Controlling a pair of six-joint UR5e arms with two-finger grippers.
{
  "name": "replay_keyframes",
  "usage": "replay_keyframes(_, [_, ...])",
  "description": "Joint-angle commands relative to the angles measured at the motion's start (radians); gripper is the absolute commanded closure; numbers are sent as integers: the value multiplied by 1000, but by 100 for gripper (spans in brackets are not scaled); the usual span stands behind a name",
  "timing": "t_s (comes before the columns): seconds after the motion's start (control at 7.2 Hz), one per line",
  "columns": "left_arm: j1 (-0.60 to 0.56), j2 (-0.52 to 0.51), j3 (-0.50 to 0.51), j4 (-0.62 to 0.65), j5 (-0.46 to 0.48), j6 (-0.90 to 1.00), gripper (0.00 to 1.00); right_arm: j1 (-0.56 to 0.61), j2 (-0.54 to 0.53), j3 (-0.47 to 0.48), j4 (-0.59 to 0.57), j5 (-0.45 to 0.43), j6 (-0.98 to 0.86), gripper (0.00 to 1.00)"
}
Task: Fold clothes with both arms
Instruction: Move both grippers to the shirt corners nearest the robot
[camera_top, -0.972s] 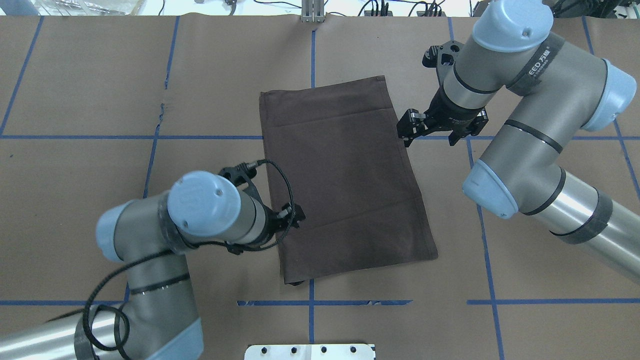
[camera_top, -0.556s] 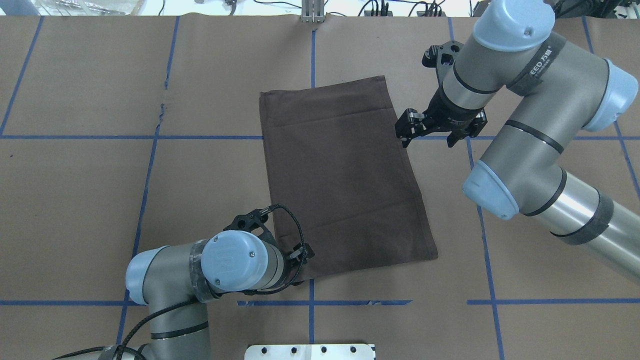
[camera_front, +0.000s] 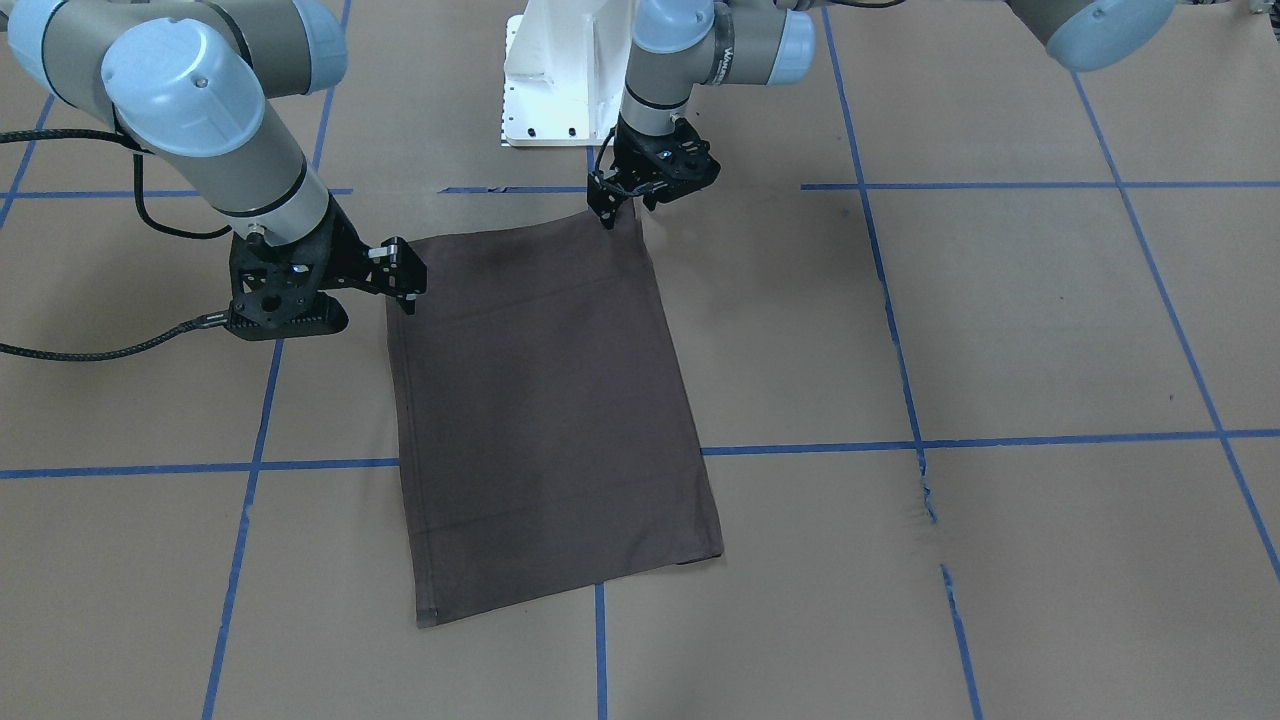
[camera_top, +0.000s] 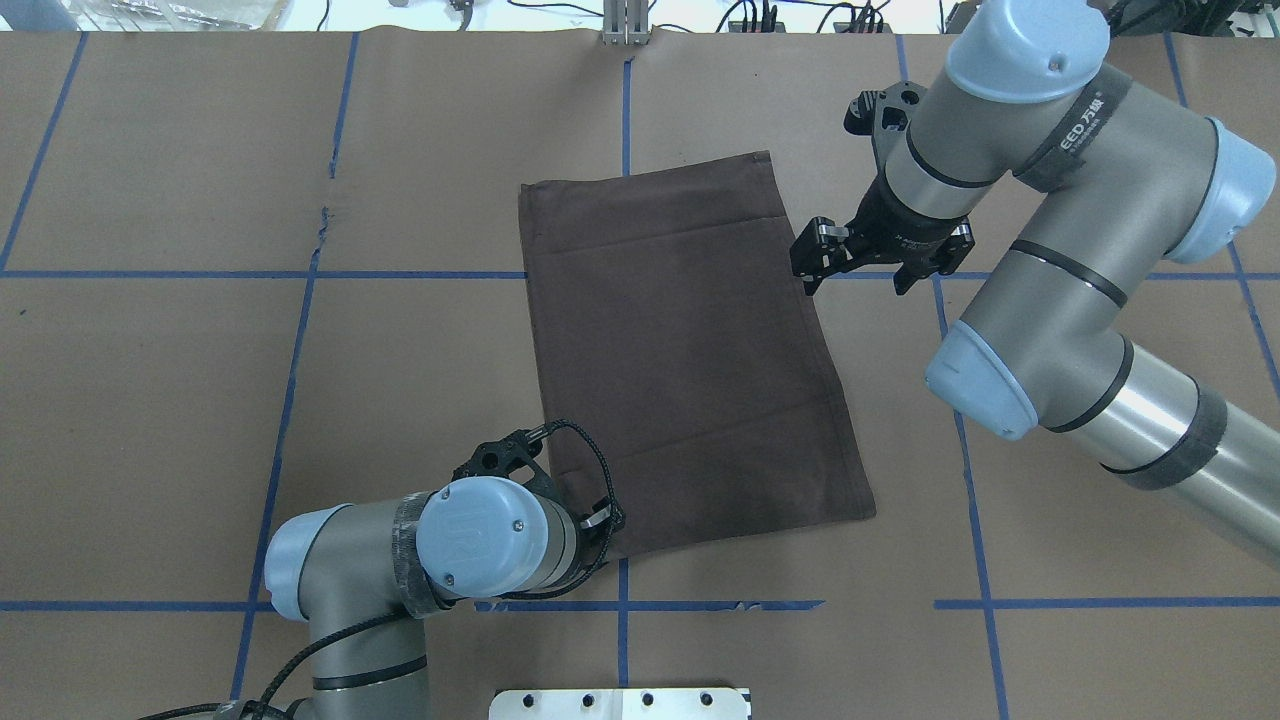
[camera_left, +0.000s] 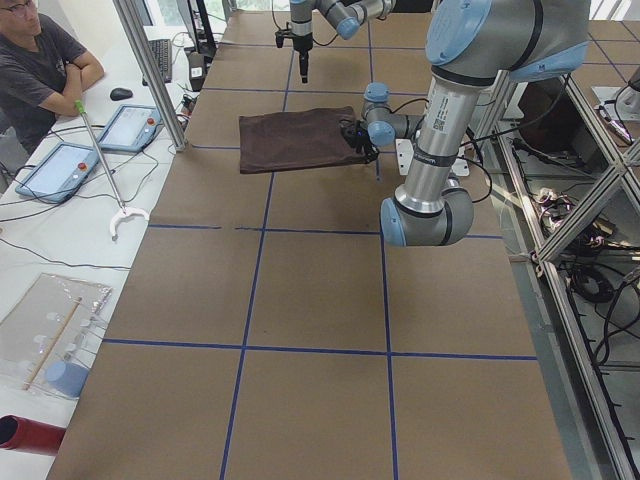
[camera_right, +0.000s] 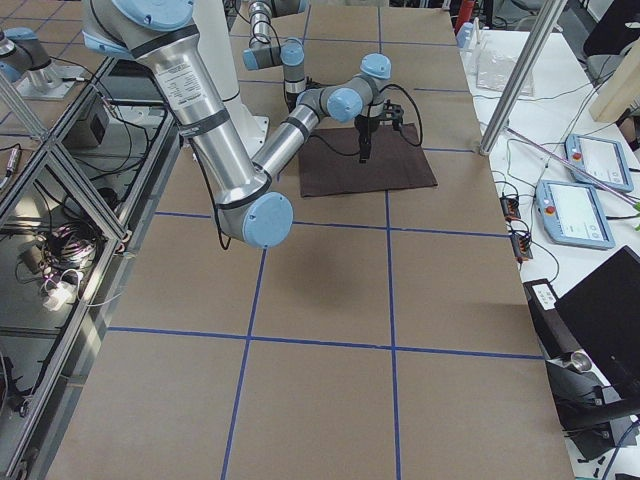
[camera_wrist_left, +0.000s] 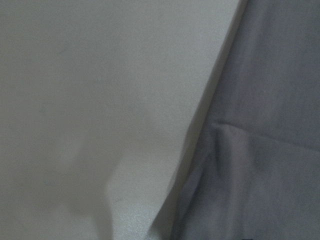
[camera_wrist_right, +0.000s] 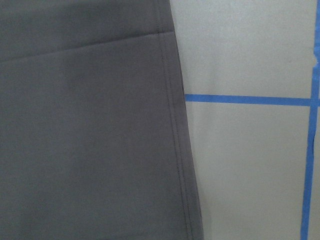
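The dark brown cloth lies spread out in a flat rectangle in the middle of the table, and also shows in the front view (camera_front: 540, 400). My left gripper (camera_front: 652, 195) hangs low over the cloth's near-left corner, jaws spread, holding nothing. One of its fingers (camera_top: 600, 518) shows beside the wrist in the overhead view. The left wrist view shows the cloth's edge (camera_wrist_left: 265, 150) with a small pucker. My right gripper (camera_top: 858, 275) is open and empty, just off the cloth's right edge near the far corner. The right wrist view shows that hemmed edge (camera_wrist_right: 170, 125).
The table is covered in brown paper (camera_top: 150, 400) with blue tape lines (camera_top: 400, 274). The white pedestal base (camera_front: 550, 80) stands at the near edge. A break in a blue tape line is left of the cloth. An operator (camera_left: 40, 60) and tablets (camera_left: 130, 125) sit beyond the far edge.
My left arm swung back along the cloth's left edge, from its middle to the near-left corner. The right arm and the cloth have barely moved.
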Motion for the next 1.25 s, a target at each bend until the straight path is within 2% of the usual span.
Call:
replay_keyframes(0.0, [0,-3,-4,-2,-1,15,100,1,0,0,1,0,-2,0])
replay_keyframes(0.28, [-3,3,-16,-1,-5,18,100,3,0,1,-1,2,2,0])
replay_keyframes(0.69, [-41,21,-71,86,-7,190,100,-57,-3,12,4,2,218,0])
replay_keyframes(0.83, [-50,27,-105,141,-7,246,100,-99,-14,18,75,-2,383,0])
replay_keyframes(0.97, [-58,29,-108,166,-7,251,100,-174,-55,21,249,-32,635,0])
replay_keyframes(1.11, [-69,29,-108,168,-7,254,100,-243,-111,46,328,-119,797,0])
